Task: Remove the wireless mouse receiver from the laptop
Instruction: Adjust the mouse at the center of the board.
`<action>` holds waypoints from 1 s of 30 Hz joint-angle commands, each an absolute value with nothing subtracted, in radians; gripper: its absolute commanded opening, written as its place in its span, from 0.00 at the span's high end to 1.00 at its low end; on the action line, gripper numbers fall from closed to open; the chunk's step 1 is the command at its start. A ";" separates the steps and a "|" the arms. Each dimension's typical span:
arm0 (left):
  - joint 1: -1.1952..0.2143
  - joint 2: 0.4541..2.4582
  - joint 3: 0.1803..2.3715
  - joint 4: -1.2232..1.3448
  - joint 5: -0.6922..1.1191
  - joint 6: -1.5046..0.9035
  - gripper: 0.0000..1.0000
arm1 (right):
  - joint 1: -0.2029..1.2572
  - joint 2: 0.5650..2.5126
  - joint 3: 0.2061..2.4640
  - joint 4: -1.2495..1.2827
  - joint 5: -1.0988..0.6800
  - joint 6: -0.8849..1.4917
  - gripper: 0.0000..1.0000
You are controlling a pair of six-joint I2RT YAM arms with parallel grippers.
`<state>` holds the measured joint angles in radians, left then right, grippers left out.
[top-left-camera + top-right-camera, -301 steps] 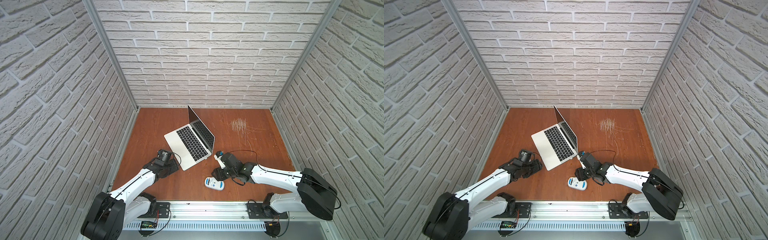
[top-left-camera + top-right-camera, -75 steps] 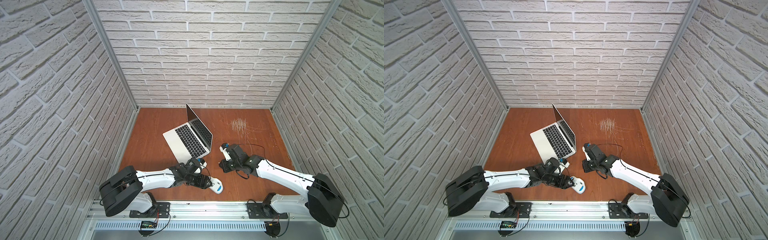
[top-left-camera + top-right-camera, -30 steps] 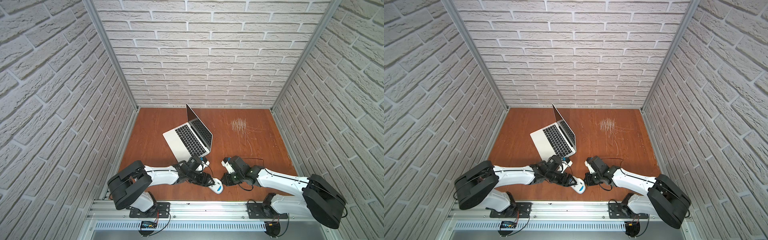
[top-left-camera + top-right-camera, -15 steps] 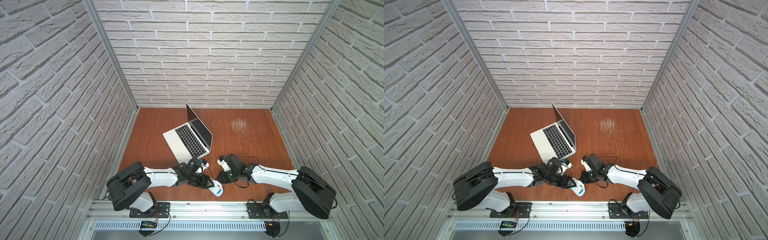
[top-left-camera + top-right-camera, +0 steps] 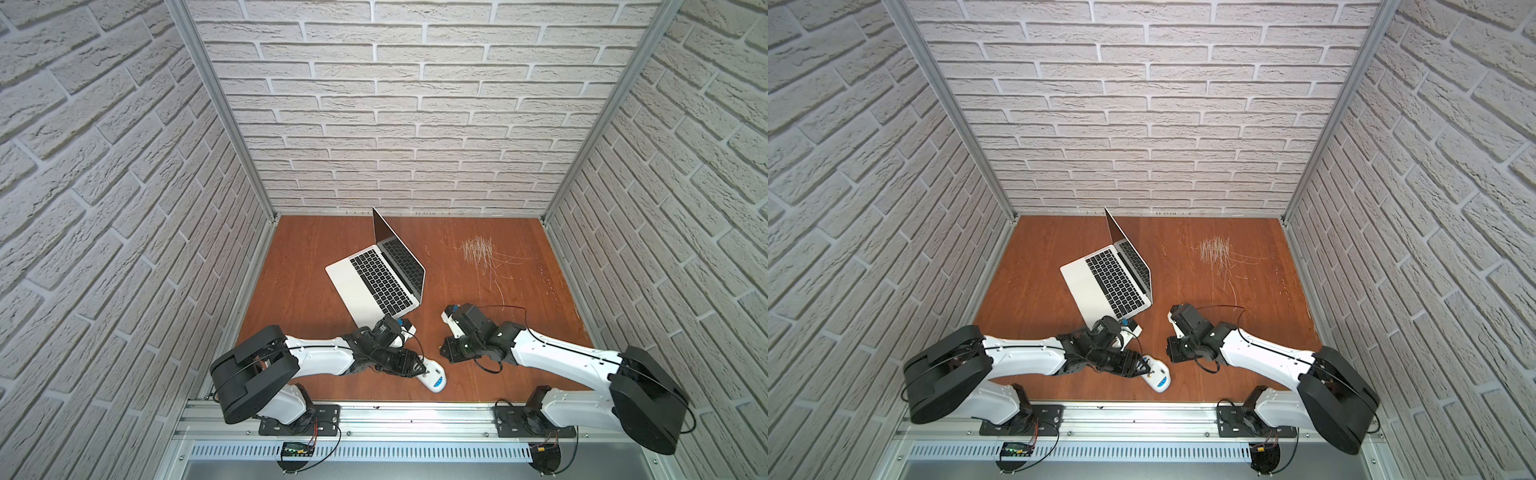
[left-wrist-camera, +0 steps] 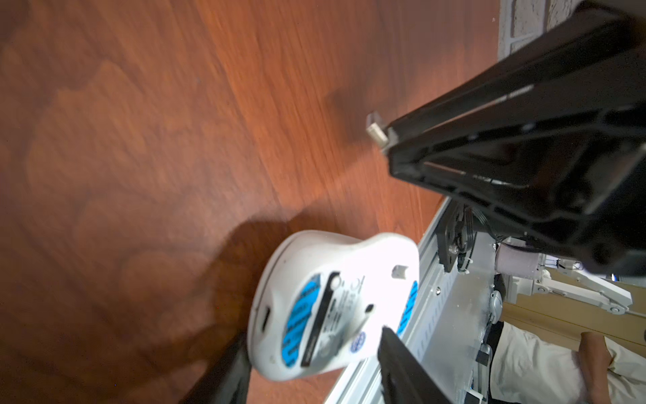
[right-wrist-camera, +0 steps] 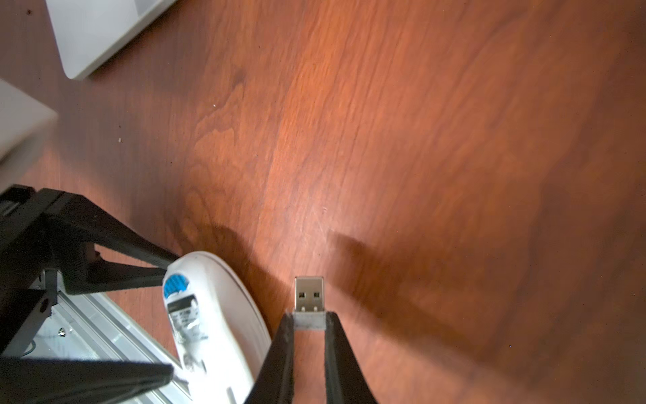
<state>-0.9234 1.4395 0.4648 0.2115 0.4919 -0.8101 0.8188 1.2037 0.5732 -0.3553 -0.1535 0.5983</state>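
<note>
Wireless mouse receiver [image 7: 309, 297] clamped in right jaws, clear only in wrist views, left jaws apart astride mouse [image 6: 332, 297]

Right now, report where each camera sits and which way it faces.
Top views: high over the base rail, looking down at the table; both top views show the laptop, the whole left arm and right arm, the left gripper and right gripper.
Left wrist: on the left arm, looking past its own fingers at the upturned mouse and table.
Right wrist: on the right arm, looking along its own fingers at the wireless mouse receiver they pinch.
Shared: both wrist views show the mouse, the receiver and the opposite gripper.
</note>
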 commanded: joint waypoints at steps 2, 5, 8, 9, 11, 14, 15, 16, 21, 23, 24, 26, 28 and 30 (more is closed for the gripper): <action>-0.929 1.411 0.437 0.238 0.467 -0.822 0.41 | 0.821 1.083 0.569 -0.582 -0.068 0.607 0.97; -0.929 1.397 0.432 0.236 0.457 -0.824 0.41 | 0.825 0.991 0.541 -0.653 -0.100 0.636 0.97; -0.928 1.390 0.426 0.237 0.448 -0.827 0.41 | 0.840 0.936 0.511 -0.670 -0.159 0.681 0.97; -0.930 1.388 0.424 0.238 0.446 -0.828 0.41 | 0.848 0.929 0.506 -0.675 -0.174 0.693 0.97; -0.929 1.385 0.422 0.238 0.444 -0.828 0.41 | 0.874 0.918 0.504 -0.700 -0.177 0.709 0.97; -0.928 1.381 0.421 0.238 0.439 -0.828 0.41 | 0.918 0.900 0.491 -0.713 -0.188 0.736 0.97; -0.928 1.381 0.420 0.237 0.437 -0.828 0.41 | 0.939 0.897 0.482 -0.700 -0.204 0.749 0.97; -0.929 1.379 0.420 0.237 0.435 -0.828 0.41 | 0.960 0.899 0.476 -0.685 -0.220 0.762 0.97; -0.928 1.369 0.412 0.238 0.426 -0.831 0.40 | 1.060 0.913 0.463 -0.661 -0.207 0.801 0.97; -0.928 1.365 0.411 0.237 0.423 -0.831 0.40 | 1.086 0.911 0.454 -0.640 -0.211 0.815 0.97; -0.928 1.364 0.411 0.236 0.422 -0.831 0.39 | 1.103 0.912 0.448 -0.624 -0.218 0.822 0.97; -0.928 1.364 0.411 0.236 0.421 -0.831 0.38 | 1.139 0.917 0.439 -0.577 -0.236 0.833 0.97; -0.928 1.365 0.411 0.238 0.421 -0.831 0.37 | 1.186 0.939 0.435 -0.506 -0.252 0.843 0.97; -0.928 1.366 0.411 0.239 0.420 -0.832 0.36 | 1.226 0.971 0.442 -0.455 -0.250 0.849 0.97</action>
<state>-0.9234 1.3808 0.4259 0.2150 0.4309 -0.8333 1.1805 0.9451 0.4469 -0.5663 -0.2314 0.8219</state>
